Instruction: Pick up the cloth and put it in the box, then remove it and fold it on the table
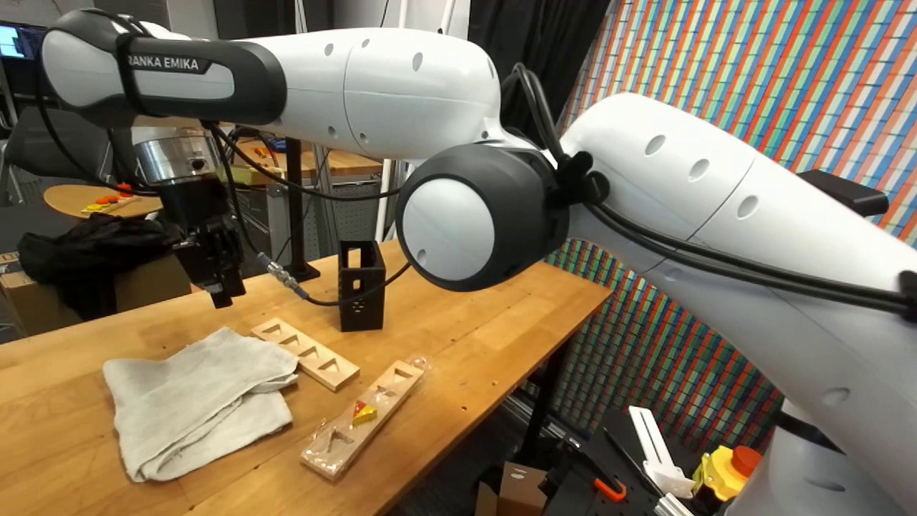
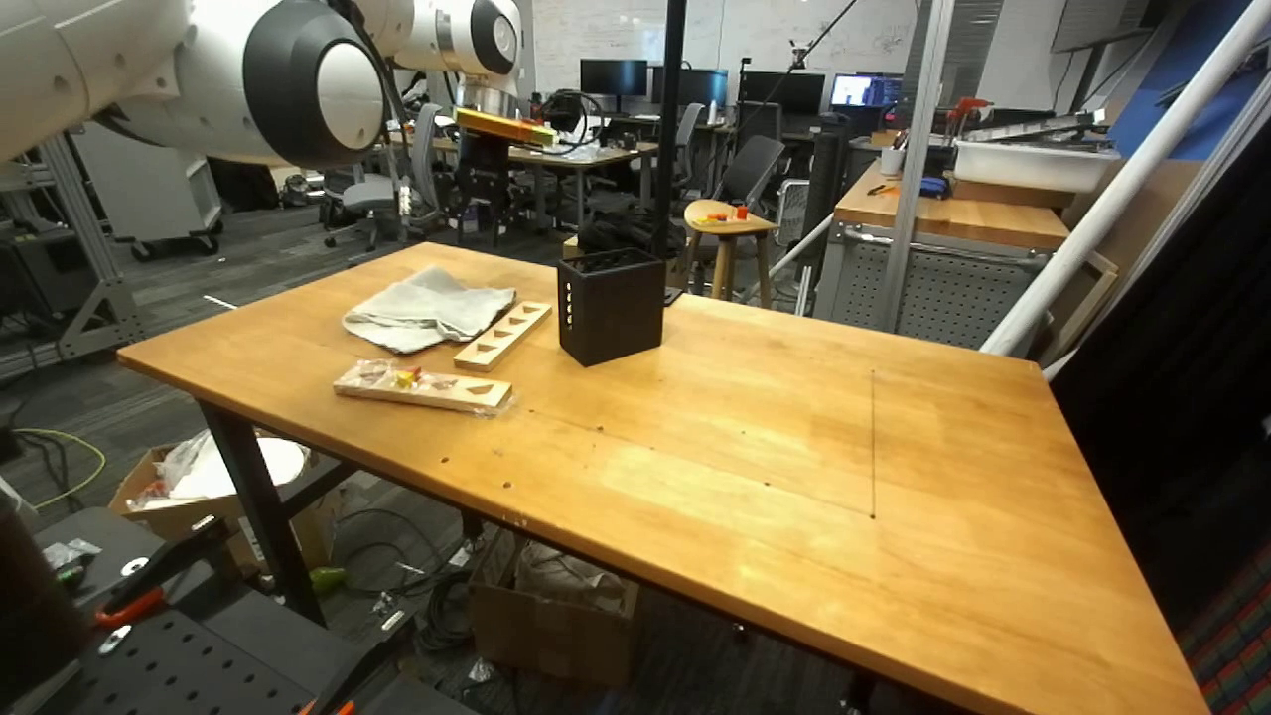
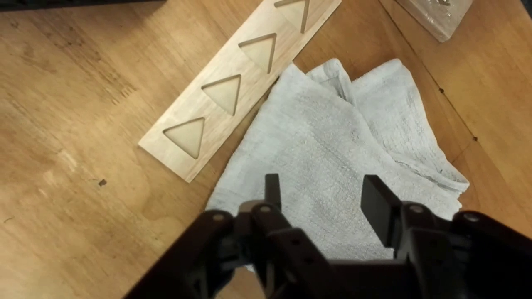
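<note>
A cream cloth (image 3: pixel 316 145) is laid in a loose, uneven fold on the table (image 2: pixel 755 447), just beside a slotted wooden board (image 3: pixel 249 83); a black box (image 2: pixel 616 313) is set upright on the far side of that board. Whether lifting or folding is the step in hand cannot be told, but a grip on the cloth seems called for. This would best be taken at a raised fold or loose edge, the gripper (image 3: pixel 322 199) being lowered with a finger to either side, the table only lightly brushed and the board avoided. In both exterior views it is held well above the table. In the wrist view its two fingers (image 3: pixel 378 207) are seen parted by a wide gap above the cloth; nothing is pinched or touched.
</note>
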